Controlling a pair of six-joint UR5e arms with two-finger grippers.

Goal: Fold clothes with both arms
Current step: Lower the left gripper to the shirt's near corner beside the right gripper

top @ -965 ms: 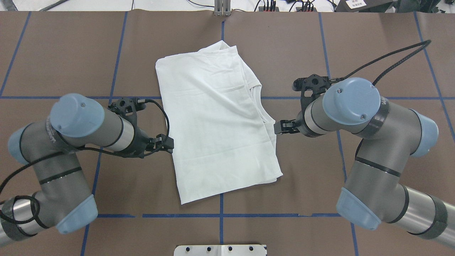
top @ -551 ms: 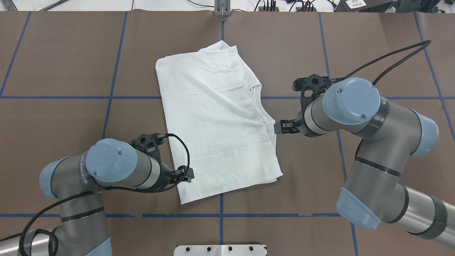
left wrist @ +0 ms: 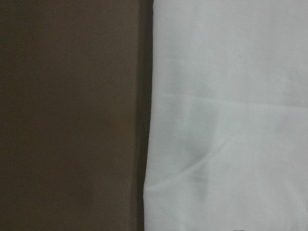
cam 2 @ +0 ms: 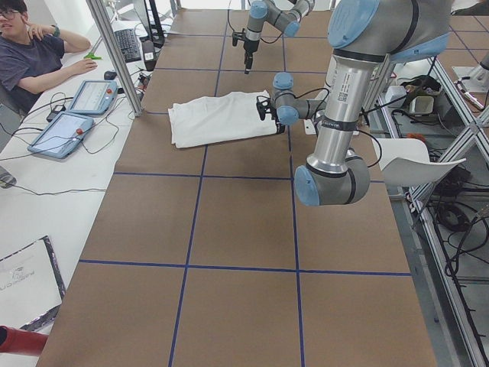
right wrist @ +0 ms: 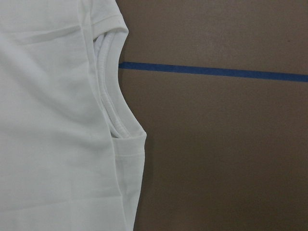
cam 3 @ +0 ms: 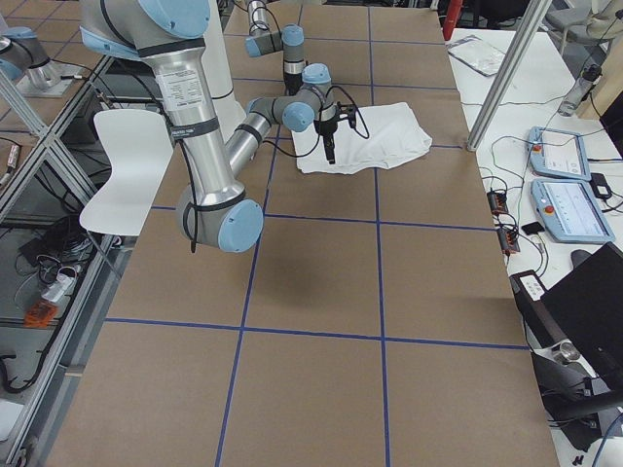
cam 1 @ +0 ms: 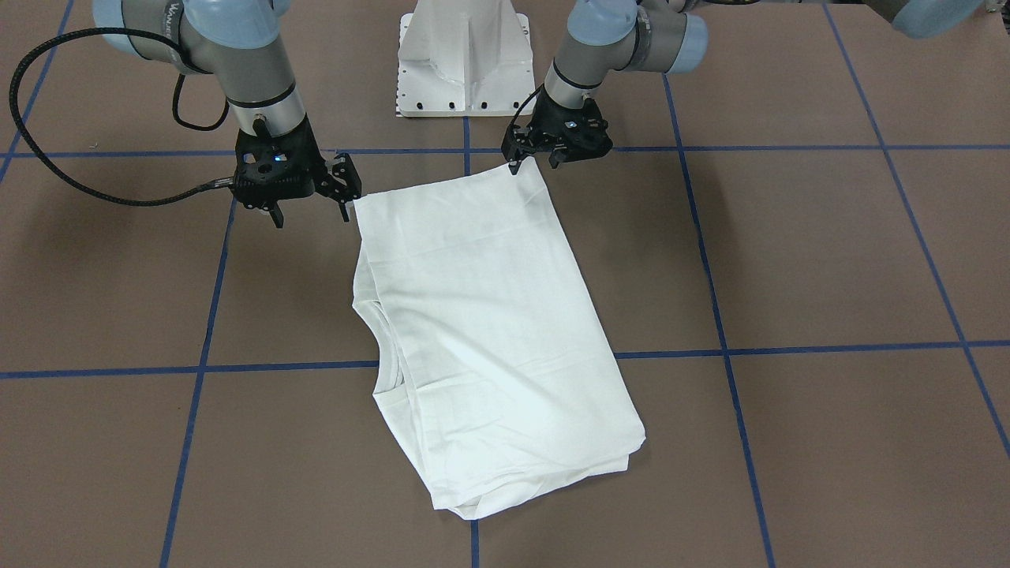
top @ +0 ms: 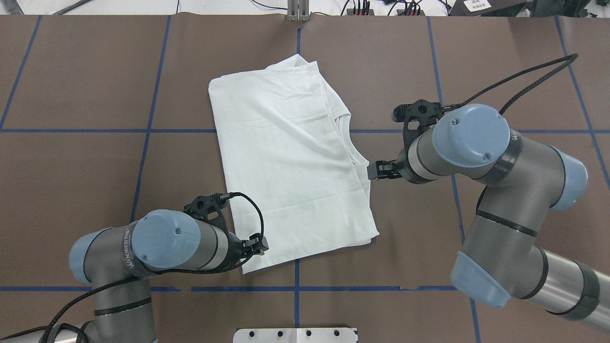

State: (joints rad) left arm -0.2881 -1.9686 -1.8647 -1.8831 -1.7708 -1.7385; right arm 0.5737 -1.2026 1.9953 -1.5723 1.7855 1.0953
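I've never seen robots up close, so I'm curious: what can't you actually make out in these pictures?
1. Left gripper: overhead, its wrist covers the fingers; open or shut unclear.
2. Right gripper: overhead, too small and dark to tell whether it touches the T-shirt.
3. T-shirt: inner layers hidden by its own folds, all views.
4. Wrist views: only cloth and table, no fingers.

The left arm [top: 162, 247] folds in tight, its forearm pointing inward. The left end effector [cam 1: 533, 164] points straight down, fingers parted. The right arm [top: 472, 136] reaches inward. The right end effector [cam 1: 310, 214] also points down, jaws spread wide, well apart from its partner.
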